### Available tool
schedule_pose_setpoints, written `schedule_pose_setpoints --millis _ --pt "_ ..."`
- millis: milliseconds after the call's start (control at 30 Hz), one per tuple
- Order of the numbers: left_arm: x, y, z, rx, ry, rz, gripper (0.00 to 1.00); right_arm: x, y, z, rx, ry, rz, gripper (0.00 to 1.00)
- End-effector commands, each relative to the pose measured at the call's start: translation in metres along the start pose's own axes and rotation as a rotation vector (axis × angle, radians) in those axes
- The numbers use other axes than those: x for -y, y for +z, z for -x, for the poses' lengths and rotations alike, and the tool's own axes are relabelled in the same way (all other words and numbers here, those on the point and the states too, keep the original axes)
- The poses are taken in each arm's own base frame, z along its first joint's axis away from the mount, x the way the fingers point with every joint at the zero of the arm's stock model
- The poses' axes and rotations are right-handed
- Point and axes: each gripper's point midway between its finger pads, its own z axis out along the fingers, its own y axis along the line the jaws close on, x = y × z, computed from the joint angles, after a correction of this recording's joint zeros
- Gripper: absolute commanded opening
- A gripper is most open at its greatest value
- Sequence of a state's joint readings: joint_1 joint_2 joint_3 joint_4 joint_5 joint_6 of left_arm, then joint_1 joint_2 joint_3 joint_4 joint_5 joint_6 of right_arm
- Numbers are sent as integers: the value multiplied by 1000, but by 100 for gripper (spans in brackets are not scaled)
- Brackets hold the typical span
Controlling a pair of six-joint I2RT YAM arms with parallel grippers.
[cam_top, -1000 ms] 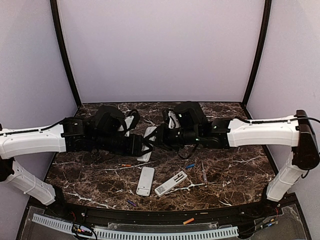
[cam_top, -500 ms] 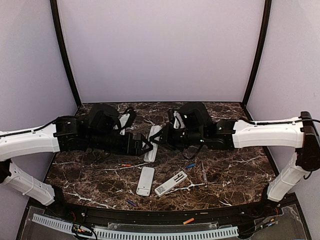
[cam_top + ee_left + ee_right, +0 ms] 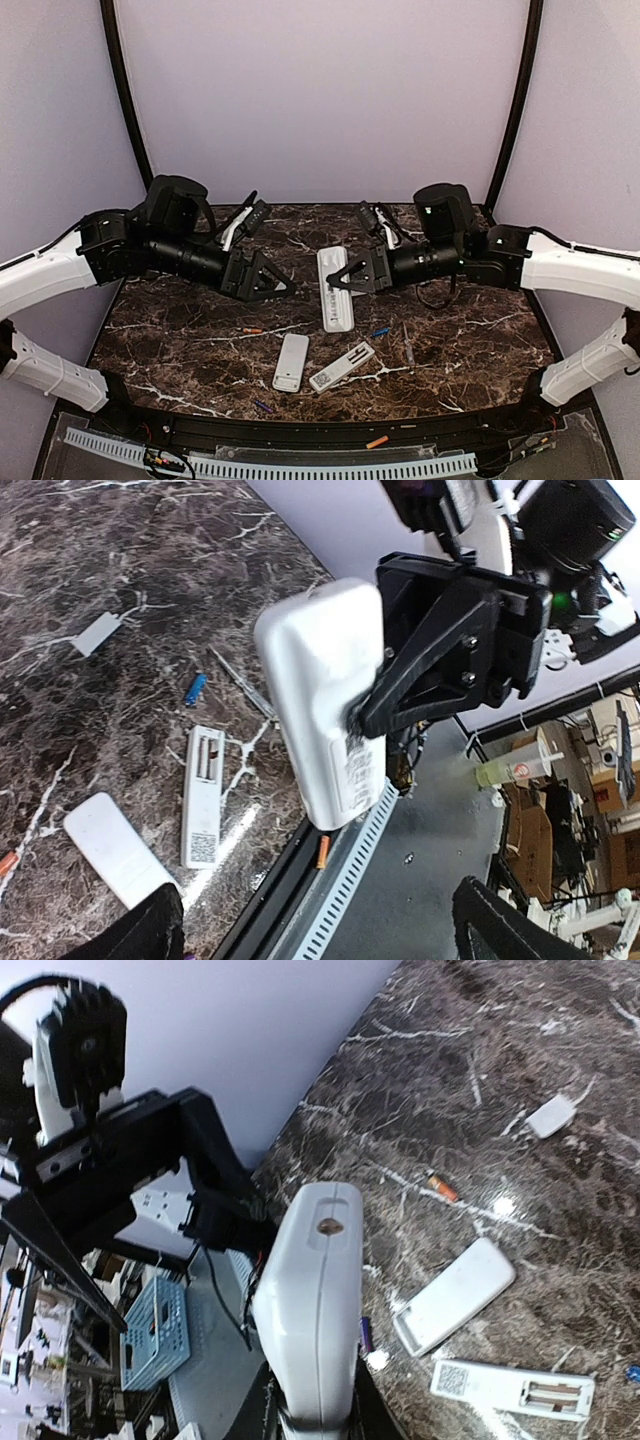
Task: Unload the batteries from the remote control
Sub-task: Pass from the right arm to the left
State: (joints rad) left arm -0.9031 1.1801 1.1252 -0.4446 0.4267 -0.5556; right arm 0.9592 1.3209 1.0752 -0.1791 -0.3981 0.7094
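No word, brand or number can be read anywhere. The raised remote (image 3: 325, 700) carries a pale label (image 3: 352, 770) toward its 5 o'clock end in the left wrist view. It shows grey lines of fine print, all too small and blurred to make out. The open remote (image 3: 203, 795) lies on the table (image 3: 120, 560) at about 8 o'clock from the raised one. It has a square sticker (image 3: 203, 845) at its 6 o'clock end (a speckled, code-like pattern, also seen from the right wrist) — not legible. Far off at 3 o'clock, what looks like a bottle (image 3: 497, 773) bears a red-ringed mark — unreadable.
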Motion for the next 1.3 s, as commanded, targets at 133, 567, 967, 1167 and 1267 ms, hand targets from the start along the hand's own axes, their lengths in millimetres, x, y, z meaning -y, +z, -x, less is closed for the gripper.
schedule_pose_setpoints --millis 133,567,967,1167,1267 --pt "36 3 -16 -122 87 -220 91 -62 -17 -70 -274 -77 320 0" --pt "85 16 -36 -185 145 -432 60 -83 -10 -85 -349 -97 408 0" --pt "81 25 -41 -198 117 -434 47 -91 -11 -86 -370 -104 455 0" --pt "80 31 -44 -216 100 -440 38 -94 -9 -86 -376 -102 470 0" --pt "78 32 -45 -220 97 -434 33 -94 -7 -86 -378 -103 468 0"
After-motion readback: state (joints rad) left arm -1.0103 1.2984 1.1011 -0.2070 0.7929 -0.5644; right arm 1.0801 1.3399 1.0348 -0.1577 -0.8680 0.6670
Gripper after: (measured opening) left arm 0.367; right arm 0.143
